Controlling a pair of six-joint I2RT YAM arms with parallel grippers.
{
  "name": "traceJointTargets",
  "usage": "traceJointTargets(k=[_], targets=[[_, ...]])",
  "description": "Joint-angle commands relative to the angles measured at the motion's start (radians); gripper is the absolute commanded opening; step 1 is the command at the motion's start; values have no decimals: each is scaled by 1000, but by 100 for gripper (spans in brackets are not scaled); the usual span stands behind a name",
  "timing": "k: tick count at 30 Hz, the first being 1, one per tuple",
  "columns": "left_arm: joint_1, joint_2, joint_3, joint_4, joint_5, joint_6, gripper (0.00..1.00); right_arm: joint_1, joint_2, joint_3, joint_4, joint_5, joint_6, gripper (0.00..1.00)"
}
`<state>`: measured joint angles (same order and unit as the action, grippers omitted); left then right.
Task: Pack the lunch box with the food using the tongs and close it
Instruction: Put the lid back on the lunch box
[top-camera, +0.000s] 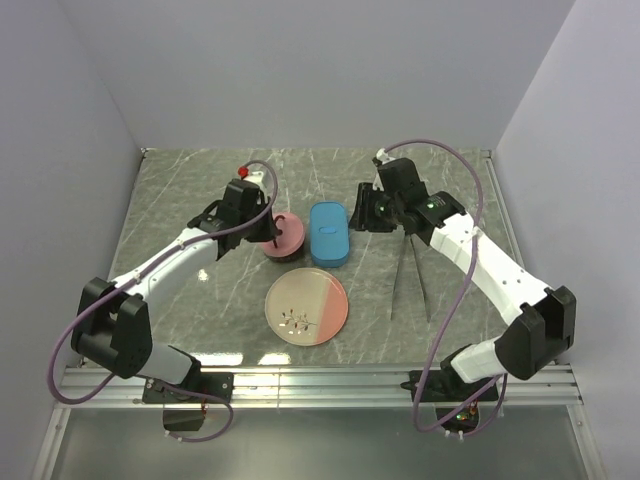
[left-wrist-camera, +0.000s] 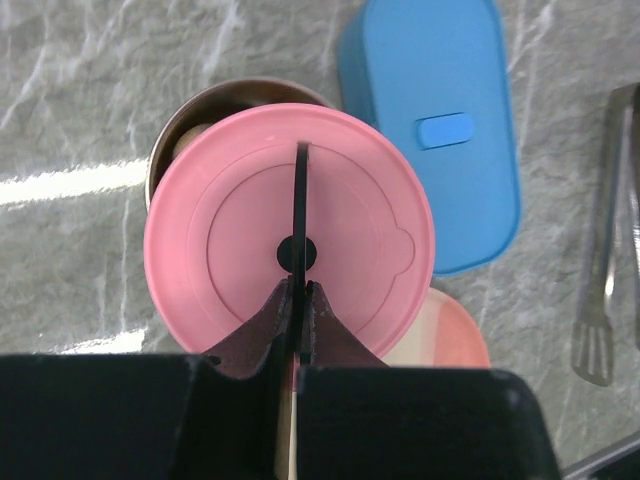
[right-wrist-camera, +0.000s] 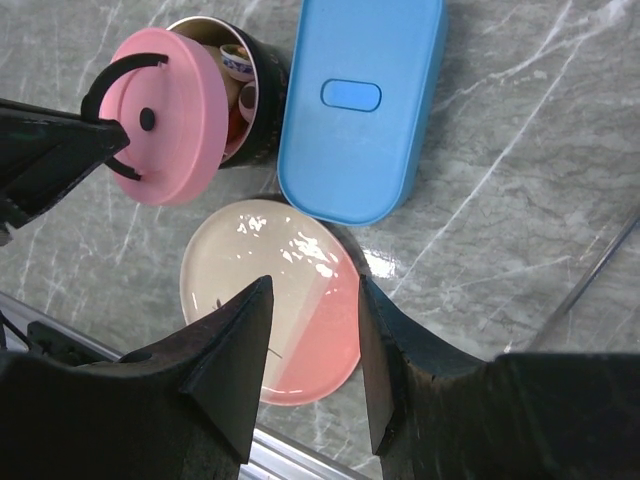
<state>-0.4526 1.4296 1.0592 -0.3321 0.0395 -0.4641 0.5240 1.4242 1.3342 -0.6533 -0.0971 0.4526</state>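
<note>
My left gripper (left-wrist-camera: 300, 290) is shut on the thin black handle (left-wrist-camera: 302, 200) of a round pink lid (left-wrist-camera: 230, 230). The lid hangs tilted and off-centre over a dark round lunch box (right-wrist-camera: 262, 70), leaving part of its mouth uncovered. Food pieces (right-wrist-camera: 238, 75) show inside, white and red ones among them. My right gripper (right-wrist-camera: 315, 300) is open and empty, hovering above a pink and beige plate (right-wrist-camera: 270, 290) that has no food on it. The silver tongs (top-camera: 408, 275) lie on the table to the right, held by neither gripper.
A closed blue oblong box (top-camera: 329, 233) lies between the round container and my right arm, just behind the plate (top-camera: 307, 306). The tongs' flat tips (left-wrist-camera: 592, 350) point toward the near edge. Grey walls enclose the marble table on three sides.
</note>
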Motion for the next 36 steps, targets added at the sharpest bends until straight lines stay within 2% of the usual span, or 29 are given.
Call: traceJointTargets(k=[1,9,19,36], targets=[[-4,-37,-31,71,-61,-30,0,-9,-48,-16,32,7,-2,47],[-38,-37,-59,136,-156,-24,0,-12,-59,-27,30,-1,-11,47],[-43,72,-1,140,-155,-8,0,-15,-80,-32,20,0,-15,47],[-51,146,10,156,-152,2,0,-16,-76,-17,20,-9,-22,47]])
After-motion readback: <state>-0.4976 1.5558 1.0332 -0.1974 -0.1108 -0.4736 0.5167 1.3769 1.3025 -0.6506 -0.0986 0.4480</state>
